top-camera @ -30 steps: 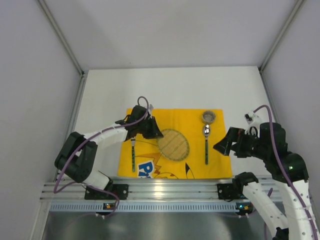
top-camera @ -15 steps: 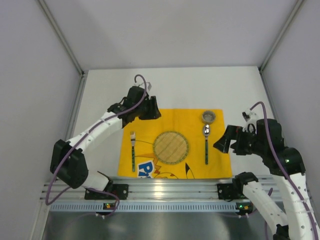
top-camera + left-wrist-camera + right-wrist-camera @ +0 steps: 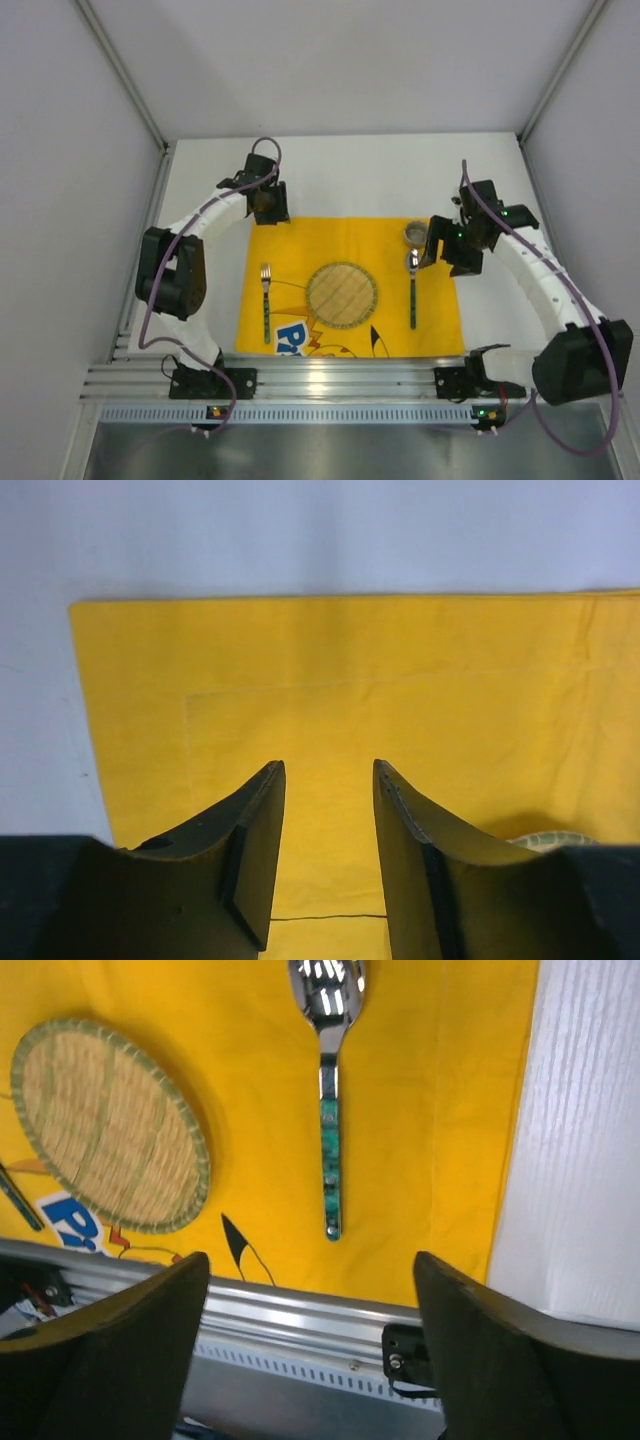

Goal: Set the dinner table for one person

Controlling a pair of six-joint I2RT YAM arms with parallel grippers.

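The white dinner table [image 3: 400, 170] carries a yellow cartoon-printed mat [image 3: 350, 240]. On the mat lie a green-handled fork [image 3: 265, 300], a round woven plate [image 3: 342, 293], a green-handled spoon [image 3: 413, 290] and a small metal cup [image 3: 416, 233]. My left gripper [image 3: 272, 213] is open and empty over the mat's far left corner; its wrist view [image 3: 327, 766] shows only yellow cloth between the fingers. My right gripper [image 3: 447, 255] is wide open and empty above the mat's right edge, beside the spoon [image 3: 330, 1110]. The right wrist view [image 3: 310, 1260] also shows the woven plate [image 3: 110, 1125].
A ribbed aluminium rail [image 3: 330, 380] runs along the table's near edge and also shows in the right wrist view [image 3: 300, 1310]. Grey walls enclose the table on the left, right and far sides. Bare white tabletop [image 3: 580, 1160] lies right of the mat.
My left gripper has risen from beside the fork and plate and moved to the mat's far left corner. My right gripper has moved lower over the mat's right edge by the spoon.
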